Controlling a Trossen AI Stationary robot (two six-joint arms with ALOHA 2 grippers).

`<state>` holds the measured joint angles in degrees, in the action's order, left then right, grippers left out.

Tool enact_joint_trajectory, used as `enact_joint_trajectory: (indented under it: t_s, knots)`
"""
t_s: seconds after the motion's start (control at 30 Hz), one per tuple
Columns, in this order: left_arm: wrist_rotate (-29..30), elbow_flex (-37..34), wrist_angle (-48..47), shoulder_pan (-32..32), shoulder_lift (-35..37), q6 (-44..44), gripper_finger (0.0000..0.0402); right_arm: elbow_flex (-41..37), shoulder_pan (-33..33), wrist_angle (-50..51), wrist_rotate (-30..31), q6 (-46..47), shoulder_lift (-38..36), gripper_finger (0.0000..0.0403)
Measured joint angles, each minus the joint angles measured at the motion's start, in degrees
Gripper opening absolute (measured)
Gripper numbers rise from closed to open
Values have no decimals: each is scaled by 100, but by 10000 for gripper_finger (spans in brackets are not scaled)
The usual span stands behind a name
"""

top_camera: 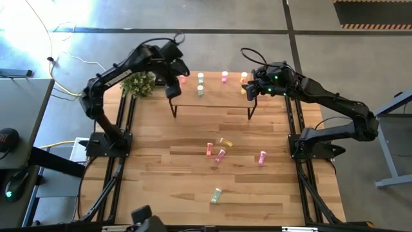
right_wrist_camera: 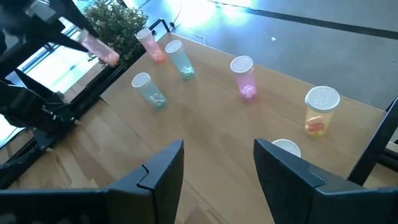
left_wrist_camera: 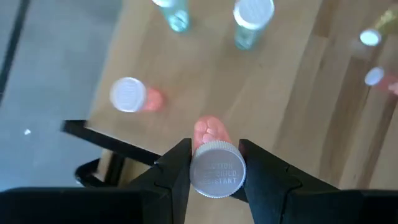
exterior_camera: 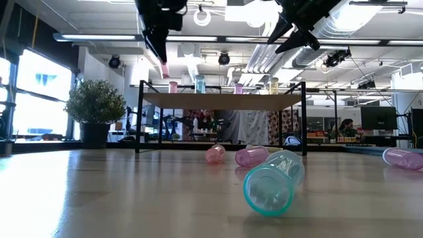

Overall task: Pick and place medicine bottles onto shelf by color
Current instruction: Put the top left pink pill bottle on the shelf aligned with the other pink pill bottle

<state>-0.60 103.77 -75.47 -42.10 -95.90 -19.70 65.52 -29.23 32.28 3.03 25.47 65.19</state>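
Left end effector (left_wrist_camera: 216, 171) poised above the shelf's (top_camera: 212, 96) left end, clamped on a salmon-red bottle (left_wrist_camera: 214, 163) by its white cap. Right end effector (right_wrist_camera: 217, 168) hovering over the shelf's right end, fingers apart, empty. Spilled bottles (exterior_camera: 272, 182) on the bench (top_camera: 193, 187), plain from the low and high views.

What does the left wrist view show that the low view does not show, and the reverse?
Only the left wrist view: the white cap of the salmon-red bottle clamped between the left gripper fingers, and the white caps of the standing bottles seen from above.

Only the low view: the mint-green bottle lying on the table nearest the camera, the potted plant, the shelf legs, and the open right gripper above the shelf.

Both: the shelf top with upright bottles on it, and the left gripper holding the bottle above the shelf.
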Motion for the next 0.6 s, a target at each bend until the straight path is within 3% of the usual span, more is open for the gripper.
enact_joint_trajectory:
  t_s: [0.6]
  knots:
    - [258,0,-19,211,-729,-151,115,0,0,146,0,-46,0,185]
